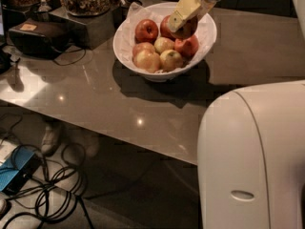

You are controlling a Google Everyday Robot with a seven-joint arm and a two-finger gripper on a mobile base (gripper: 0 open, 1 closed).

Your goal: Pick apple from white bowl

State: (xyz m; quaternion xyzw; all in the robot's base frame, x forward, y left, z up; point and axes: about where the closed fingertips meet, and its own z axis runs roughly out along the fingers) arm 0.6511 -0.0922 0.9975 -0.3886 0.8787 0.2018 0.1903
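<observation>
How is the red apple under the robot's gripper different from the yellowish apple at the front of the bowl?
The apple is deep red; the yellowish apple is pale yellow-green. The apple is held up toward the back of the white bowl, partly covered by the gripper; the yellowish apple sits by the front rim with nothing over it. The apple also looks somewhat larger. Both are round but only the yellowish apple rests in the bowl.
</observation>
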